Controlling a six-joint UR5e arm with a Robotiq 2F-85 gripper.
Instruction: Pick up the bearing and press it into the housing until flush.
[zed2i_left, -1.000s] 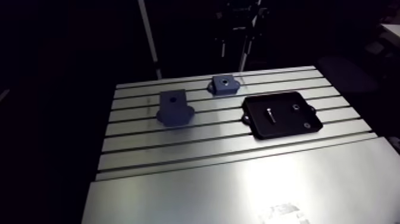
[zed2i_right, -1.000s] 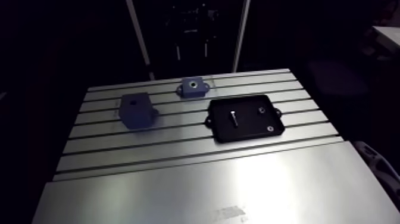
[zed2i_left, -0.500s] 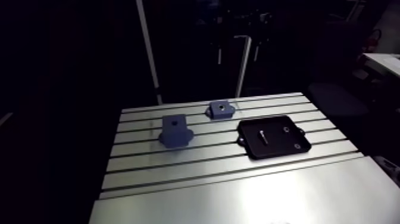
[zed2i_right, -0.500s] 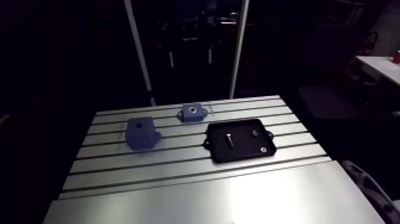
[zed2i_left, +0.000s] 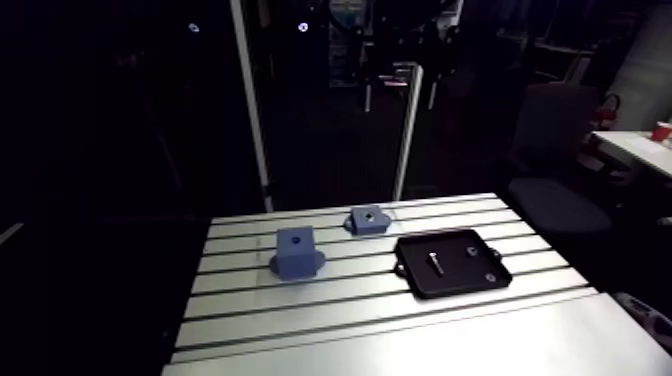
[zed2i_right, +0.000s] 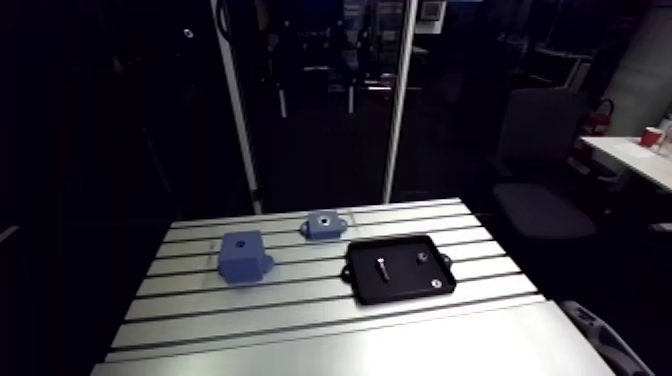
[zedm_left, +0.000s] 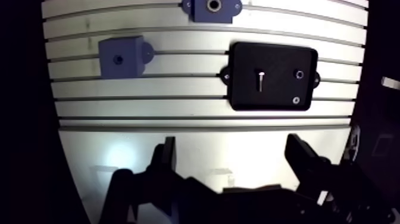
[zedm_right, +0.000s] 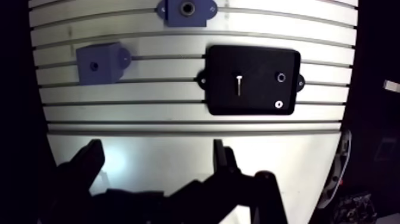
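Claw (zedm_left: 233, 162) spread, empty (short of the black tray (zedm_left: 245, 55)); housing (zedm_left: 212, 7) bore-up, ears along slots (zedm_left: 149, 98)

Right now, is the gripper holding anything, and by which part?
Nothing. The gripper is open and empty, over the table, short of the black tray.

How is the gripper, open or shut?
Open. In the wrist view the gripper has its fingers wide apart over the table, nothing between them.
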